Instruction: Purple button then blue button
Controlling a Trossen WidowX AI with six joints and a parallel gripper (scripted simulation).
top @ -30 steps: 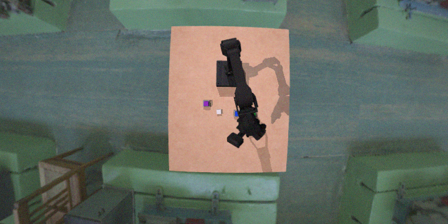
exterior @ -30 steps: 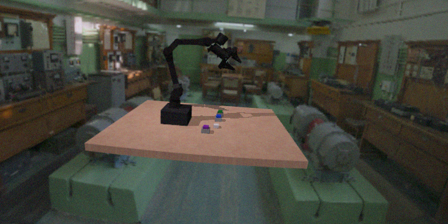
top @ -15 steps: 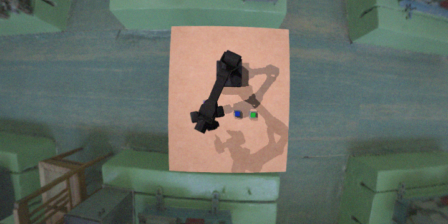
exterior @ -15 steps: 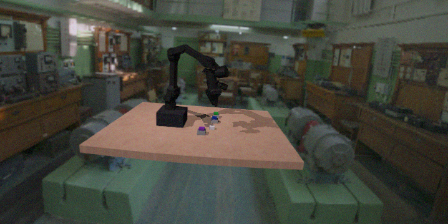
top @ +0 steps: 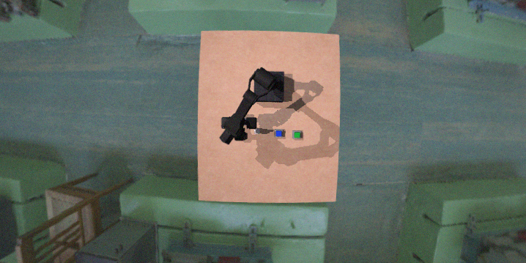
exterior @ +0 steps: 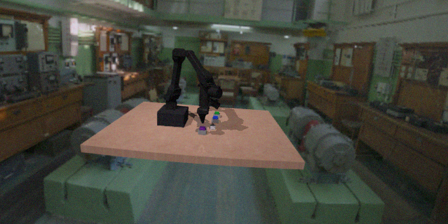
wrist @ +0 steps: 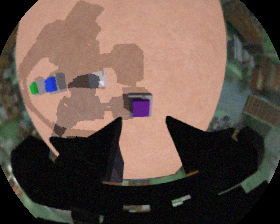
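purple button (wrist: 140,106) between open pincer (wrist: 145,137) tips

green button (top: 297,135), small white block (exterior: 212,126), wooden chair (top: 62,212)

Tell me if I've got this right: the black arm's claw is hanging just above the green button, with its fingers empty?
Not quite. The gripper hangs above the purple button, not the green button, which sits at the row's far end. The wrist view shows this. Its fingers are indeed empty.
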